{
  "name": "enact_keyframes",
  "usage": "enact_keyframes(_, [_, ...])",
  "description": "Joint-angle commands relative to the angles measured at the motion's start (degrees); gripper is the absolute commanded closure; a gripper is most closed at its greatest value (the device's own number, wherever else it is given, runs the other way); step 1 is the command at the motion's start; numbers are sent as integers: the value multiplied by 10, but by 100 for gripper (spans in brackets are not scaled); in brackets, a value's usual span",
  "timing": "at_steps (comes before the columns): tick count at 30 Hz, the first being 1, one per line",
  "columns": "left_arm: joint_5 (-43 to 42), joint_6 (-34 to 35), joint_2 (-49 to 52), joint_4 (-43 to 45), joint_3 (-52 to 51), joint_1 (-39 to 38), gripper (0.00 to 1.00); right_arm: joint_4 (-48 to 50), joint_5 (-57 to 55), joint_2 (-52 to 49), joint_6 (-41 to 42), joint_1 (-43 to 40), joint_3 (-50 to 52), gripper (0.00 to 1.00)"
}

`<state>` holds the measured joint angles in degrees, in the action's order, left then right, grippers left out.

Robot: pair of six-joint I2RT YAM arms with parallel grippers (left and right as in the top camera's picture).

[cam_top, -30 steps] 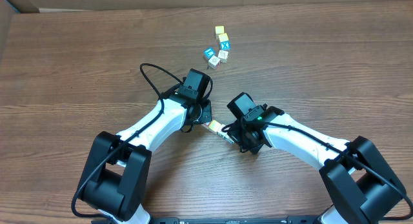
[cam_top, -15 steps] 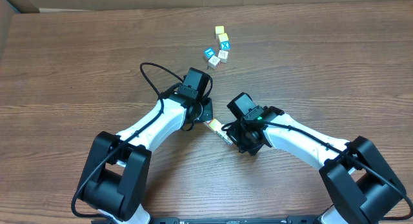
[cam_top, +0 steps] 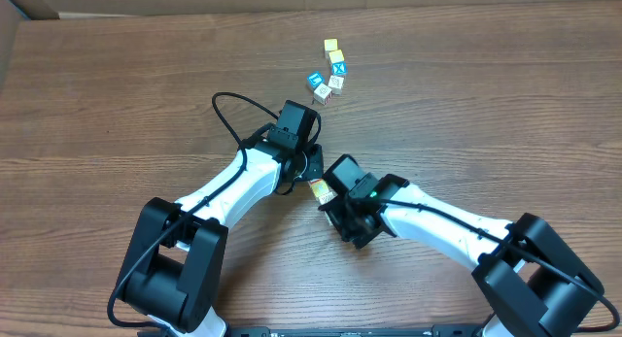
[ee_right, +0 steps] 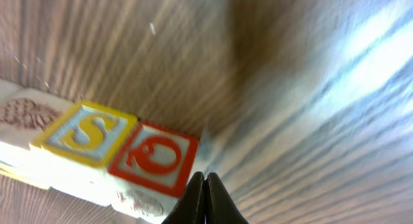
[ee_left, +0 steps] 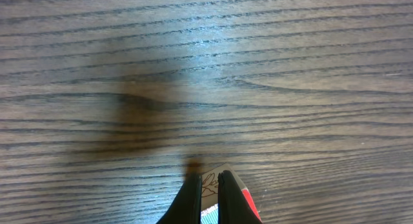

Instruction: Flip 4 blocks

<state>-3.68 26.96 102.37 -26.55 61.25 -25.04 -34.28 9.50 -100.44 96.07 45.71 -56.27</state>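
Overhead, frame ctr: two white-and-black arms meet over a short row of small wooden alphabet cubes on the brown wood-grain table. One arm comes in from the lower left, the other from the lower right, w/ the row between their tips.

L gripper, bottom ctr of its wrist view, has its fingers pinched together w/ nothing gripped. A cube with a pale printed top and red side lies right at the fingertips and partly behind them; contact can't be told.

R gripper, bottom ctr of its own view, is likewise closed tight and empty. The red-and-white cube, a red letter on its face, lies just upper left of the tips, very near; contact unclear. Touching its left side is a yellow-faced cube, then a pale cream cube w/ a faint reddish print at the left edge.

A loose cluster of more small cubes, some blue- or yellow-faced, sits well apart at upper ctr of the overhead frame.
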Motion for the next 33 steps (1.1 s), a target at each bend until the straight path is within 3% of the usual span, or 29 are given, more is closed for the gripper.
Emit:
enact_keyframes(1, [-9, -8, 11, 1, 13, -1, 96, 6, -20, 17, 72, 16, -3, 96])
enact_keyframes(14, [-7, -8, 11, 5, 13, -1, 96, 7, -19, 18, 87, 31, -3, 96])
enact_keyframes(21, [-3, -9, 11, 8, 13, 0, 96, -8, -20, 30, 24, 31, -5, 96])
enact_keyframes(33, [-3, -9, 11, 15, 13, 0, 96, -11, -86, 25, 25, 31, -3, 96])
